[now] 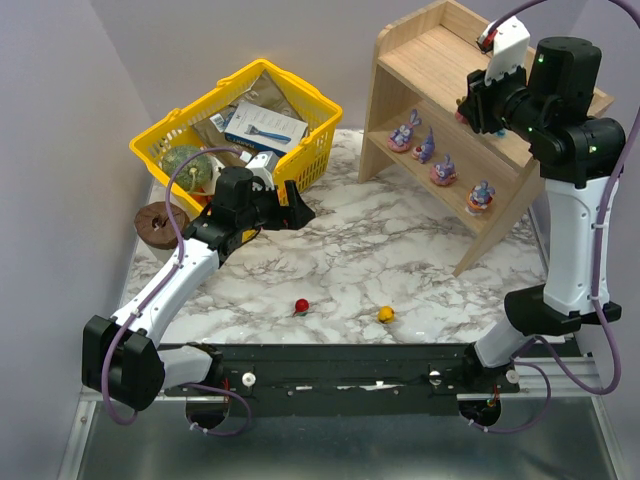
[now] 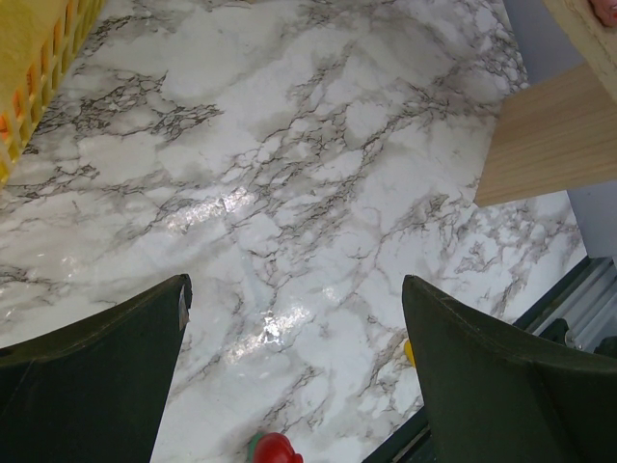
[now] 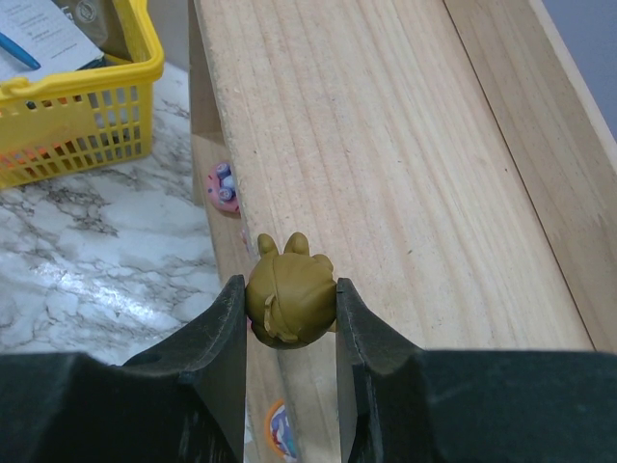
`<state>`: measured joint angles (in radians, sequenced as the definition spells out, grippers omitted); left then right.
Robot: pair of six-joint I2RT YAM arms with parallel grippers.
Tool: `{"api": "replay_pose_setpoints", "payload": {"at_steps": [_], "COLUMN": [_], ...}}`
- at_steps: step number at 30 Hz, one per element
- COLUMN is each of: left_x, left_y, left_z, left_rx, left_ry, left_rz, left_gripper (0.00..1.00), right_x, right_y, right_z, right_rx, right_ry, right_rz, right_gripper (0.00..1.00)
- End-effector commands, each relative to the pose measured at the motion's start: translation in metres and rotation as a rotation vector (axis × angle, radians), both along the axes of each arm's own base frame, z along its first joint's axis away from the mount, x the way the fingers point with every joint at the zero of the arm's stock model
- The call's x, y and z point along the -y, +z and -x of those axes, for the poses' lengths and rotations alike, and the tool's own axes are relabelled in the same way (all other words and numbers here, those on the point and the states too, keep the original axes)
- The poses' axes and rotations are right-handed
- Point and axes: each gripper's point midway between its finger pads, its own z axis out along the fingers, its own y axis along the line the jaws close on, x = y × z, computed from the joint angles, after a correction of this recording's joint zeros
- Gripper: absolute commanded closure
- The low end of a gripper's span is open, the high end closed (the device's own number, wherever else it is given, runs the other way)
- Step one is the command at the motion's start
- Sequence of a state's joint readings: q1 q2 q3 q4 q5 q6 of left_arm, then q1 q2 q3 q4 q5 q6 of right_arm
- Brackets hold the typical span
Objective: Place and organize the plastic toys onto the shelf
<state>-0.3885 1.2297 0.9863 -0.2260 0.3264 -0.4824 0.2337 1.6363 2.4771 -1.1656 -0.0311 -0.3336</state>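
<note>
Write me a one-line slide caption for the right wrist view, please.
Right gripper holds an olive-brown toy over the wooden shelf, yellow basket at left.

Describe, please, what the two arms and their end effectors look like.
Both the left arm and right arm have white links between bulky black joints, each trailed by a purple cable. Small green lights glow on the right arm's joints. The left end effector and right end effector have dark, wedge-shaped fingers.

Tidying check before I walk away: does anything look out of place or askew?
Two strays: a red toy and a yellow toy lie loose on the marble table, apart from the shelf. The right end effector holds an olive toy at its top tier. Nothing spilled.
</note>
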Motion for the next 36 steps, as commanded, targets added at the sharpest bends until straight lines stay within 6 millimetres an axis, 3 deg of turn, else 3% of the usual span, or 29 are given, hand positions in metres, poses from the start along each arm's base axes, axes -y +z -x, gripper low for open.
{"api": "replay_pose_setpoints", "payload": {"at_steps": [1,22,30,36], "left_x": [0.004,0.005,0.005,0.005], "left_y": [0.007,0.005,0.004,0.004], "left_z": [0.003,0.003,0.003,0.003], "left_rx": [0.011,0.002,0.000,0.000], "left_ry": [-0.028,-0.027,-0.028,-0.030], "left_rz": [0.003,0.000,0.000,-0.001], "left_gripper": [0.01,0.01,0.01,0.01], "right_x": [0.010,0.016,0.019,0.017], "right_y": [-0.006,-0.011,-0.001,0.000], "right_z": [-0.011,-0.024,-0.024,-0.023], "right_rx": [-0.013,-0.013,0.023,0.038], "right_ry": [-0.057,-0.098,-0.107,-0.074], "right_rz": [0.028,0.025,0.019,0.037], "right_gripper": [0.61,0.50,0.49,0.55]}}
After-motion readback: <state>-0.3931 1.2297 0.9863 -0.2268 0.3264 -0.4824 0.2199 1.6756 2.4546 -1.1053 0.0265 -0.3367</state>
